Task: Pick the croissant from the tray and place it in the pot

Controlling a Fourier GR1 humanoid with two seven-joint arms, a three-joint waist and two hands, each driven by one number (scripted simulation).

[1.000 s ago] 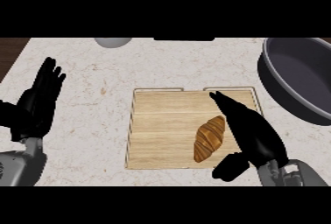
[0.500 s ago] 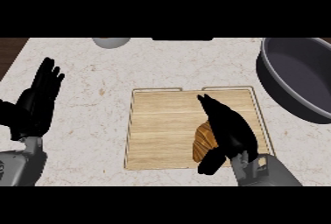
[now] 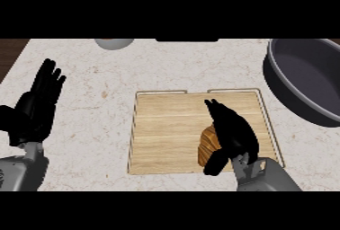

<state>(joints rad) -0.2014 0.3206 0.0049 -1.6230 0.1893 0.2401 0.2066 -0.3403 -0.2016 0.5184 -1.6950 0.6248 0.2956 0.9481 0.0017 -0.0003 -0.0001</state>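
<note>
Head view looks down on a pale speckled stone counter [image 3: 100, 81]. A flat light wooden tray [image 3: 166, 130] with a thin raised rim lies in the middle of it. On the right half of the tray sits the golden brown croissant [image 3: 208, 147]. Only its left side shows, because the black right hand [image 3: 230, 134] lies on top of it.

The right hand comes up from the bottom edge on its grey forearm [image 3: 266, 177]. Its fingers [image 3: 216, 110] reach over the croissant toward the far side of the tray. Its thumb [image 3: 214, 165] hangs down by the near end of the croissant. The hand covers the croissant and touches it. I cannot tell if the hand has closed on it or is just lying on it. The croissant is on the tray, not in the pot.

The big dark grey round pot [image 3: 306, 81] stands at the upper right, near the tray's right corner but apart from it. Part of it is cut off by the edge.

The black left hand [image 3: 34, 110] shows at the left side, well apart from the tray. It rests there with its fingers straight and pointing up, holding nothing.

A small grey round thing [image 3: 114, 43] peeks in at the top edge of the counter.
</note>
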